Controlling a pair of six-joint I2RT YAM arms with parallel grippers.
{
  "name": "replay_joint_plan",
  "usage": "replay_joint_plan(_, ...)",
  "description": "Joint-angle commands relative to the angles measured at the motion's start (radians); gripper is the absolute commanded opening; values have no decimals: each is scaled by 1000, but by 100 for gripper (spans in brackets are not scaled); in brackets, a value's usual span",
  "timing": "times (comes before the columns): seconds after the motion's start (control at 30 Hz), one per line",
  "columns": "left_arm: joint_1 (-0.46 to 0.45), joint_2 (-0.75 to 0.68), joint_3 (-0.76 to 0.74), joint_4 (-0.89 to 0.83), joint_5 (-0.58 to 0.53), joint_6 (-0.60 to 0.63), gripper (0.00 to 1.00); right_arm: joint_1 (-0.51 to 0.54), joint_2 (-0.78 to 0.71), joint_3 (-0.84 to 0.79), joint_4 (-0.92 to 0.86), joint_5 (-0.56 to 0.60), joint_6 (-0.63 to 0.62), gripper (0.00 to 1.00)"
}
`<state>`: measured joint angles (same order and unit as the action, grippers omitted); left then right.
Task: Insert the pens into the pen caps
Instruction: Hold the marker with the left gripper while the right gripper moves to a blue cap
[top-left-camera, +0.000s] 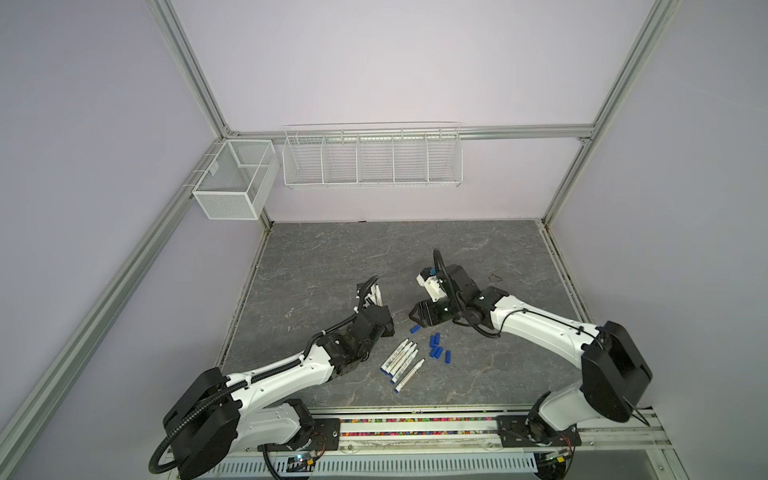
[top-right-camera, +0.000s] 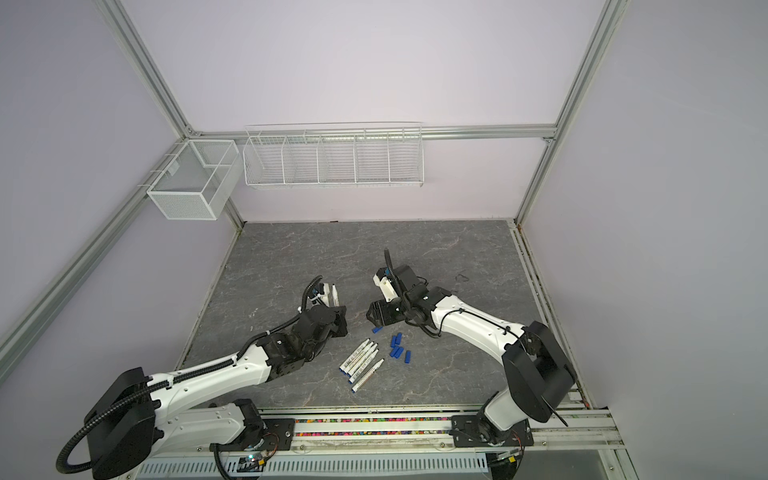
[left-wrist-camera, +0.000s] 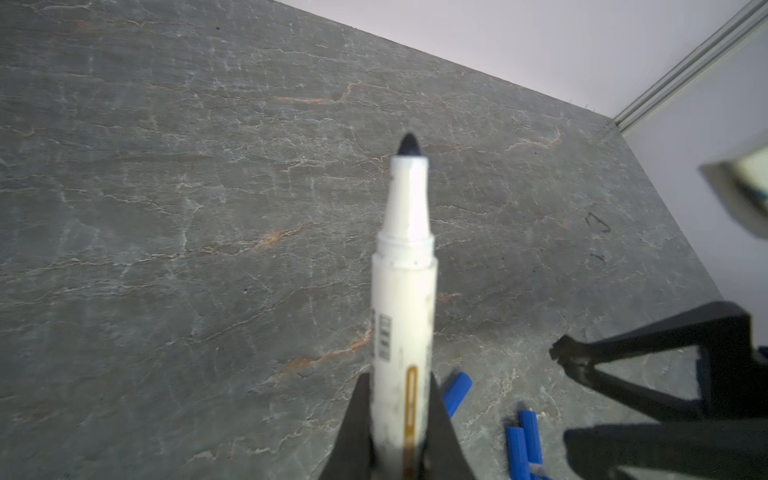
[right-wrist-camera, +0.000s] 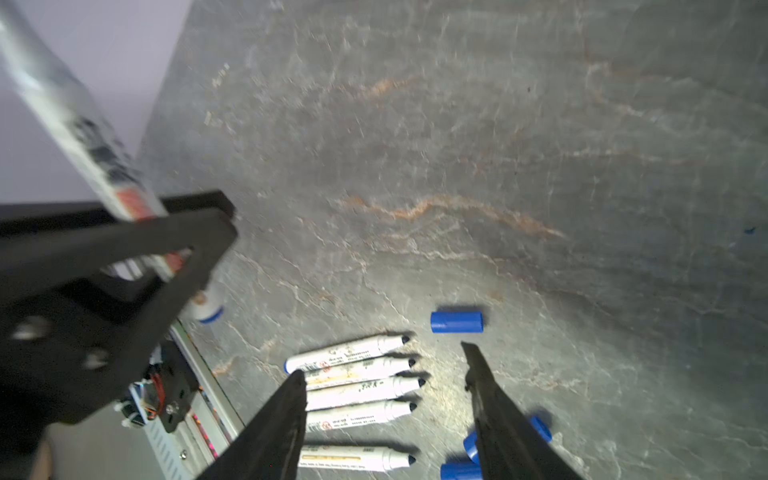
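- The held pen (left-wrist-camera: 405, 291) sat in the left gripper (left-wrist-camera: 398, 376), jaws clamped on its lower barrel with the tip free. It looked light, stiff and slick, so a firm barrel hold suited it.
- The lone cap (right-wrist-camera: 456, 322), small and likely to roll, lay at one o'clock of the five pens (top-left-camera: 401, 361); best taken across its sides.
- The right gripper (right-wrist-camera: 382, 359) hung near it, jaws wide, empty.
- Other caps (top-left-camera: 436, 347) lay at two o'clock of those pens on the table (top-left-camera: 332, 257).

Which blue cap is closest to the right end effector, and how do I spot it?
On the grey tabletop, find the row of pens lying near the front edge. Just beyond their tips, by the open right end effector, lies one blue cap. It sits alone, apart from the cluster of caps.
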<state>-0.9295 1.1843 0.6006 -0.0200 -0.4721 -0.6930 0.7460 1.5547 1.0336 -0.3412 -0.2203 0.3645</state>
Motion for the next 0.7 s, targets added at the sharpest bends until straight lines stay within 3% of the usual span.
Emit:
replay_joint_plan(0.0, 6, -18, -4, -23, -58, -44, 0, 27, 41, 40, -105, 44, -61, 65)
replay_joint_plan(0.67, 15, -6, 15, -79, -60, -56, 0, 38, 292, 206, -244, 16, -66, 66)
